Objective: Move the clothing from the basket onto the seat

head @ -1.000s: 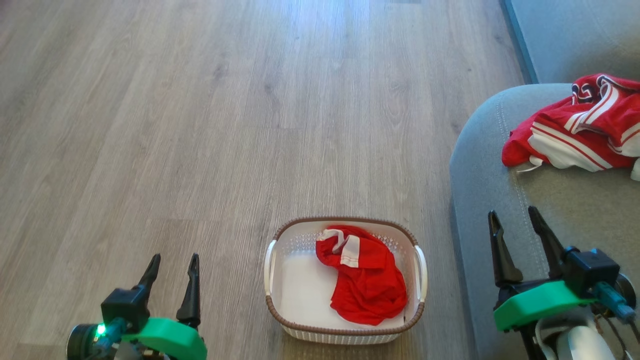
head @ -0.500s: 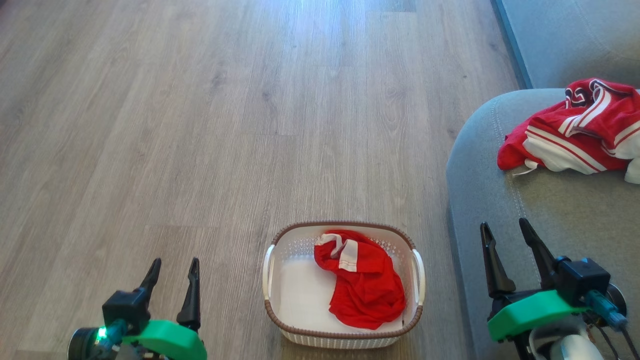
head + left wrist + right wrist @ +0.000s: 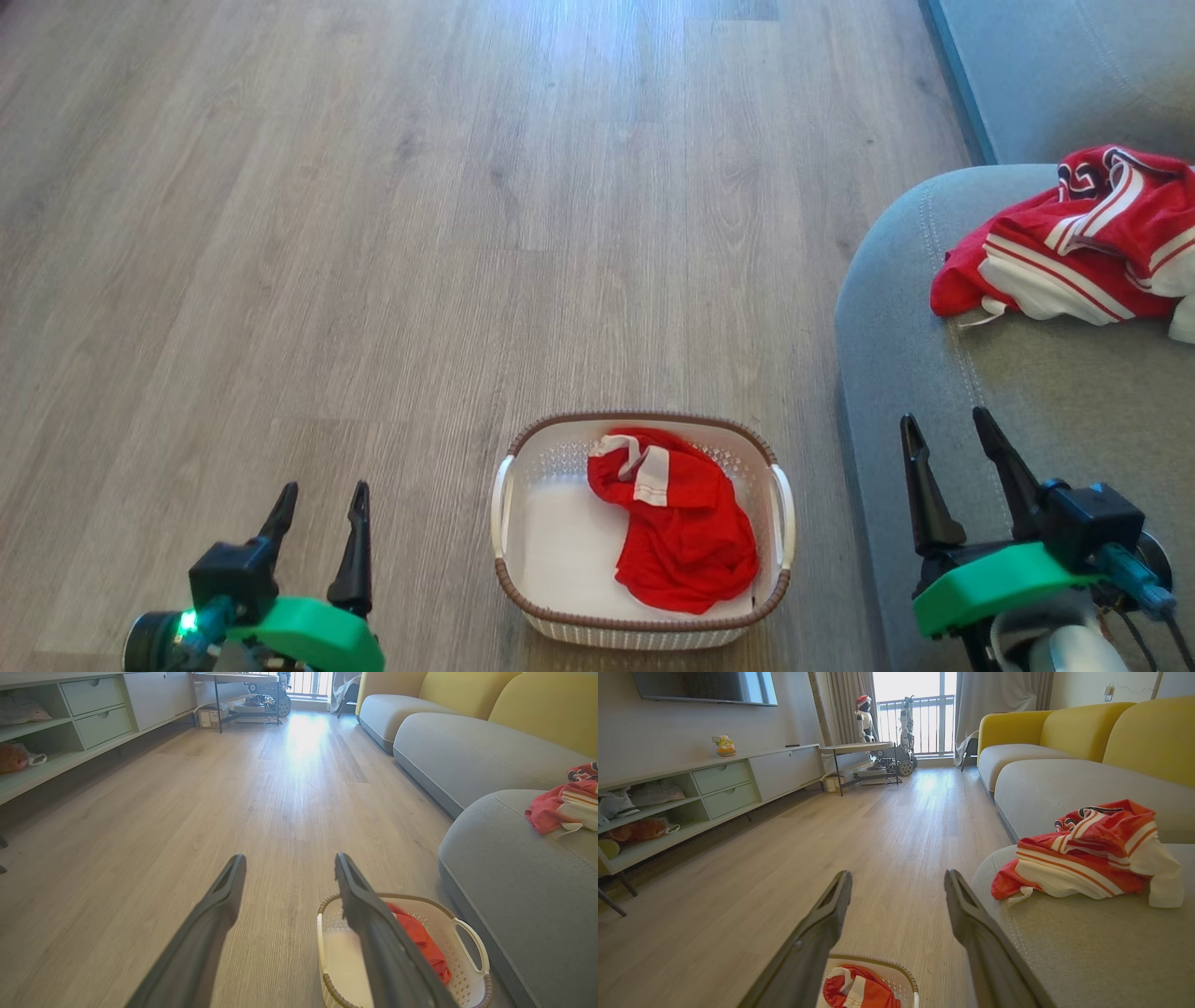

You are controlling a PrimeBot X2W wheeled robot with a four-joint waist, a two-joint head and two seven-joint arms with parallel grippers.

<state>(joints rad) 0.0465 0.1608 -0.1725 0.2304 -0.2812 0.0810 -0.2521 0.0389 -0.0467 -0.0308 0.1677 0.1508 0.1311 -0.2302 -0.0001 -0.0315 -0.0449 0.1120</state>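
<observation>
**Basket** [image 3: 635, 638]. Stands on the floor [image 3: 373, 233], just beside the front face of the seat [image 3: 1055, 420] and between the two hands. The placing looks deliberate: either arm should be able to reach it, and the carry across to the cushion is short.

**Contents.** One red garment [image 3: 686, 537] lies crumpled in the half nearer the seat, with its white-trimmed hem toward the far wall. The white liner [image 3: 565, 551] is bare on the other half.

**Seat.** Grey cushion with a rounded corner and a stitched seam. A striped garment [image 3: 1064, 252] lies bunched on it, well in from the edge. It appears already delivered, so the task is probably about half done.

**Left hand** [image 3: 324, 487]. Fingers spread wide, holding nothing. It hovers over the floor to the basket's left, apart from it.

**Right hand** [image 3: 944, 416]. Fingers spread wide, also empty. It hovers above the seat's front edge, near the basket's right handle.

**Clearances.** The basket's top is open and unobstructed. A lift must clear the brown rim and handle, then the cushion's rounded edge, which sits higher. Bare cushion in front of the striped garment leaves room to set the next piece down. The floor to the left and beyond is open.
</observation>
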